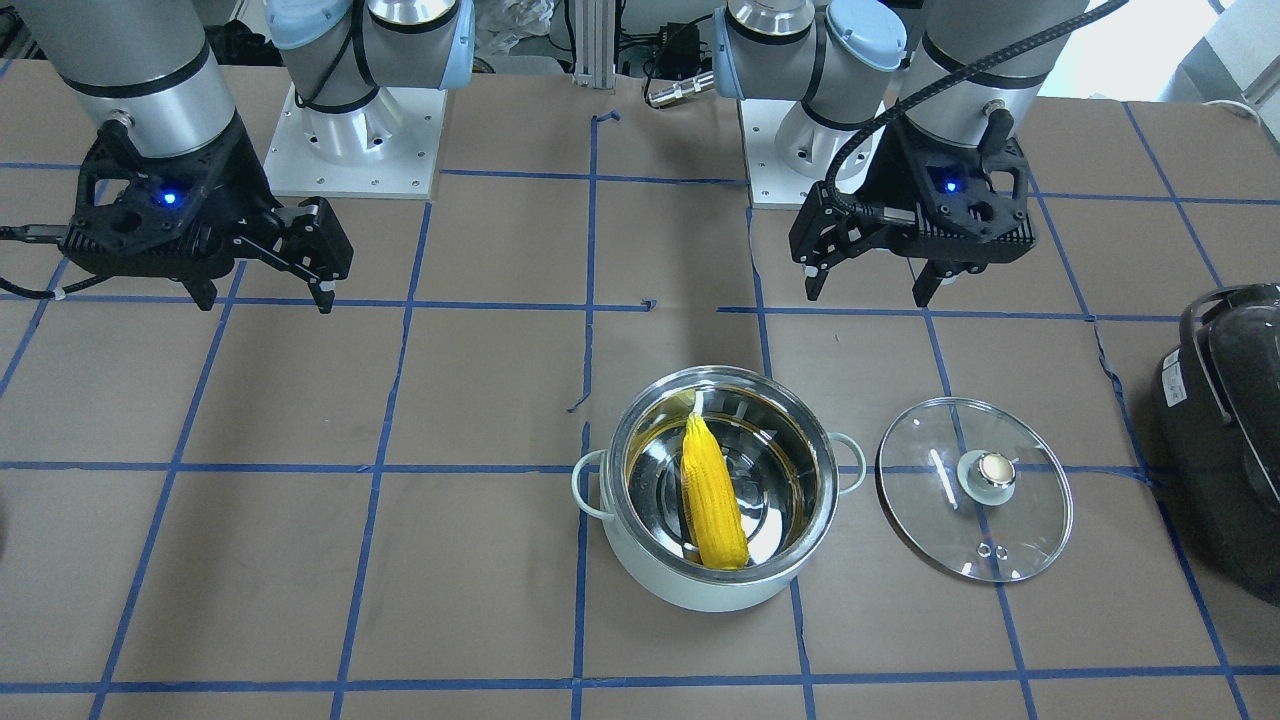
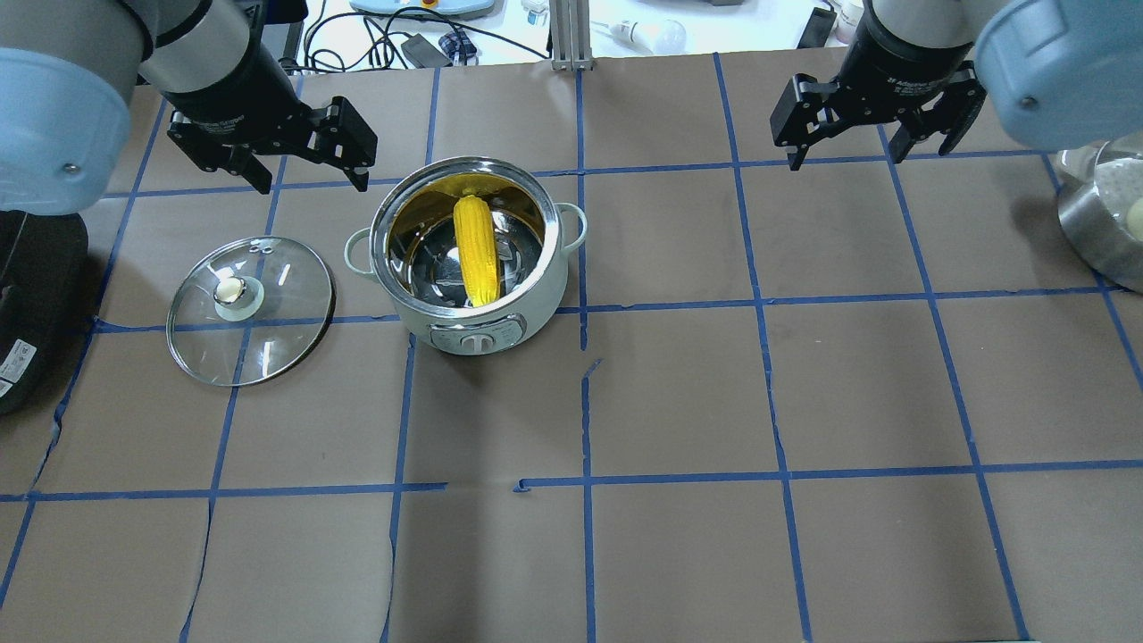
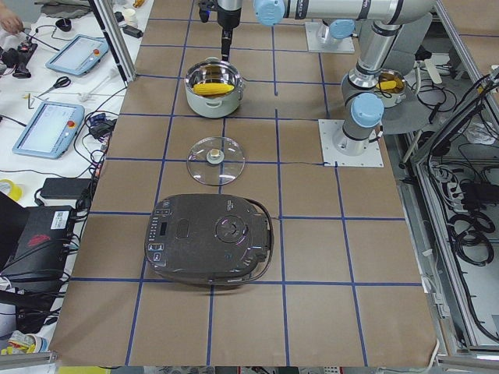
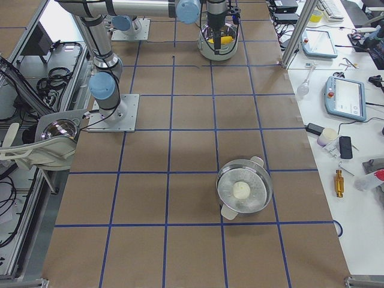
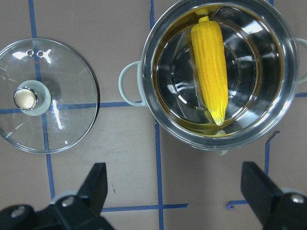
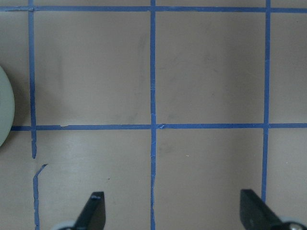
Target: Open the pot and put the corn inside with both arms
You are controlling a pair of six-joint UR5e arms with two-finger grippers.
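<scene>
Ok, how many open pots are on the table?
2. The mint pot sits near the left gripper with the corn inside. A steel pot holding something white stands toward the table's right end. A steel bowl sits off the table's edge.

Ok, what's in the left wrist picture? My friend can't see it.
A yellow corn cob lies inside an open shiny pot. Its glass lid rests on the brown table beside it, and the left tool hangs open, holding nothing.

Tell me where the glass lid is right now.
In the overhead view the glass lid lies knob-up on the view's left, the robot's left side, between the pot and the black appliance.
</scene>
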